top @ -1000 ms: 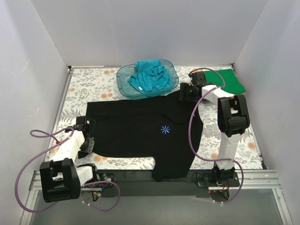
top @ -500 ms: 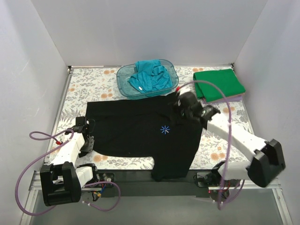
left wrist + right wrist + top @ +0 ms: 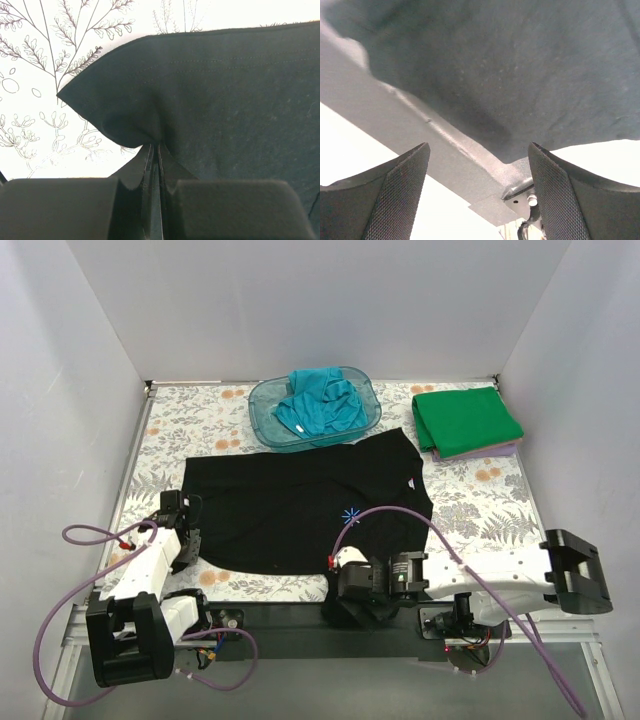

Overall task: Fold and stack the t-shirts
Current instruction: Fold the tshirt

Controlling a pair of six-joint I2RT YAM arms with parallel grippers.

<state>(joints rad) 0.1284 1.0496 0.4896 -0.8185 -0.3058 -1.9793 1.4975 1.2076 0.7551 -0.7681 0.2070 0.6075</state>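
Note:
The black t-shirt (image 3: 290, 505) lies spread flat on the flowered table, starburst mark (image 3: 352, 516) up, with one sleeve hanging over the near edge. My left gripper (image 3: 186, 514) is shut on its left edge, and the cloth bunches at the jaws in the left wrist view (image 3: 155, 151). My right gripper (image 3: 343, 587) is open at the near edge by the hanging sleeve. In the right wrist view its gap (image 3: 477, 150) is empty, with black cloth (image 3: 520, 60) beyond it. The green t-shirt (image 3: 467, 419) lies folded at the back right. The teal t-shirt (image 3: 318, 403) is crumpled in the tub.
The translucent blue tub (image 3: 262, 412) stands at the back middle, touching the black shirt's far edge. A grey frame rail (image 3: 445, 145) runs along the table's near edge under my right gripper. White walls enclose the left, back and right sides.
My right arm has swung from the back right near the green shirt, across the black shirt, down to the near edge. The left gripper has held its grip.

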